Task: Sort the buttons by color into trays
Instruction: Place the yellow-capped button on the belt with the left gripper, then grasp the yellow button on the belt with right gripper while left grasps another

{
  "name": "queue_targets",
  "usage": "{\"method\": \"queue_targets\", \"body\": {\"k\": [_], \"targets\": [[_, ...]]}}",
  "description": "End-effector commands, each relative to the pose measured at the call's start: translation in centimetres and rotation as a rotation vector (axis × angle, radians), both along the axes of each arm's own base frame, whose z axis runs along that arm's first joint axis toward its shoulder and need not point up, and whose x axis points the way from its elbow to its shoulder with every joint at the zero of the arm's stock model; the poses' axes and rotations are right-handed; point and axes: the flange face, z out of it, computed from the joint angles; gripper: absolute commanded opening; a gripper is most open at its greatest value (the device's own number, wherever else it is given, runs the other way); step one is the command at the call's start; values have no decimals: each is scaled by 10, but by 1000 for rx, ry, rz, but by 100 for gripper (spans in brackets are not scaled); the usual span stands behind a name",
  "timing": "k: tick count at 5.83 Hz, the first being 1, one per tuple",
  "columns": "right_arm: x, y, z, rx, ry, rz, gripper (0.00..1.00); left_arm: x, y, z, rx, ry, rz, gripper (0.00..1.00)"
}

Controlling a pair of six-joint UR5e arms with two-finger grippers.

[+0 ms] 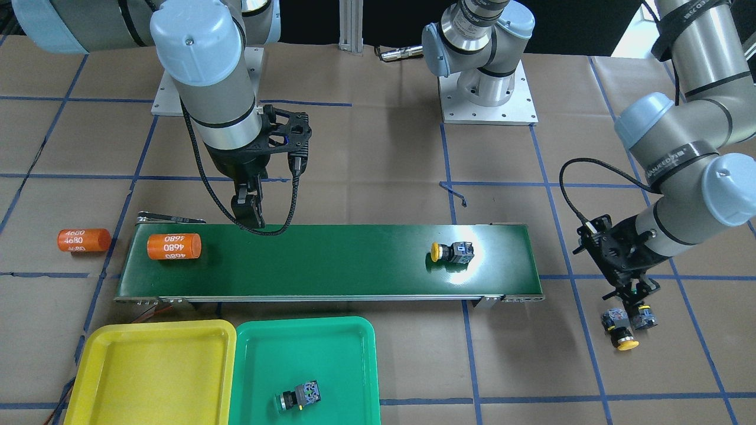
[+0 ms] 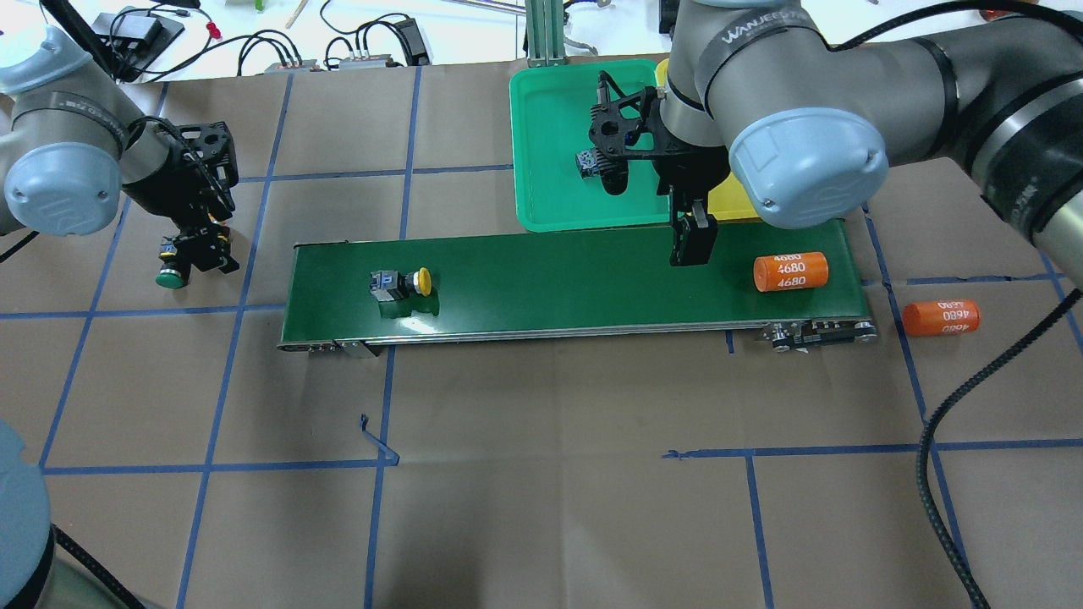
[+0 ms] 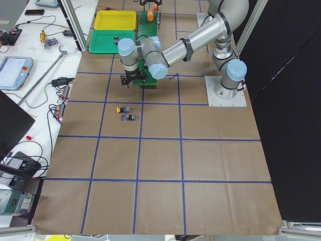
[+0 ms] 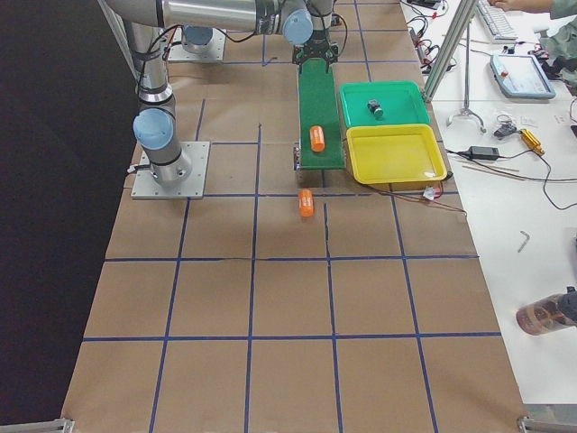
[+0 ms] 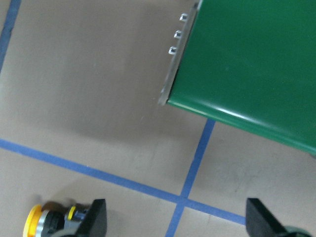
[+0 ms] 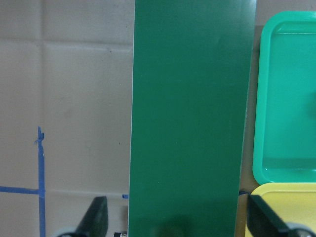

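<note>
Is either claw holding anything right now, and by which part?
Nothing is held. The left gripper hangs open above the yellow button and green button lying on the table; the right gripper hangs open above the conveyor belt.

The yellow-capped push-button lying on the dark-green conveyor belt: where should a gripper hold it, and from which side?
Probably by the black-grey blocky body, from straight above. The button lies on its side, its round yellow cap pointing along the belt, so the body's flat sides offer a firmer hold than the cap.
</note>
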Motion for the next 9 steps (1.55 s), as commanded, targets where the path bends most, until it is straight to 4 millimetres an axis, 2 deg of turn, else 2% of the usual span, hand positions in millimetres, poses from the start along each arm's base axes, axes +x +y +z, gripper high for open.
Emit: {"method": "queue_targets", "body": {"k": [1,2,3,4,5,6,7,8,9], "targets": [[1,0,3,-10,-6,-10,100,24,-29,-19,-108,-44,279,98],[2,-1,2,-10,-8,-16,100,28,-40,-40,-130,-38,450,98],[5,-6,-7,5,-5,-15,100,32,-47,-48,-119,-33,758,98],[8,-8,-15,20,0,-36,100,41,-58,-77,-86,-70,808,98],[10,-10,-24,34,2,-33,100,44,-62,-84,-78,-73,817,98],[16,-15,-33,28,-3,-50,100,45,-61,-83,-79,-75,837,98],[28,-21,-45,19,-37,-109,100,56,-58,-89,-69,-75,854,98],[46,-23,-57,0,-43,-87,100,66,-55,-100,-50,-77,867,98],[69,-20,-70,-3,-47,-133,100,65,-52,-102,-43,-76,870,95]]}}
